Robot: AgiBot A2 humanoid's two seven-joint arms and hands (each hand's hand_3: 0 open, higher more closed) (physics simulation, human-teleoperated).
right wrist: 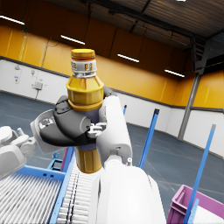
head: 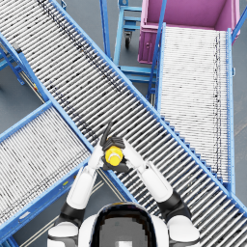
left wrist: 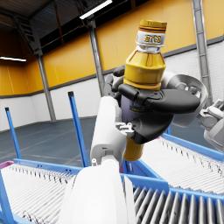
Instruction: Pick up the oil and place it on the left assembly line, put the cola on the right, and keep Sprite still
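my left hand [head: 108,143] and my right hand [head: 122,167] both clasp the oil bottle [head: 114,155] | bottle upright | above the middle roller conveyor [head: 72,72]

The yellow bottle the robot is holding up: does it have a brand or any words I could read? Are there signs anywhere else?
On the neck band of the oil bottle: dark print, too blurred to read.
On its purple label: mostly hidden by the fingers, nothing legible.
On the roller conveyors and the pink bin: no text visible.
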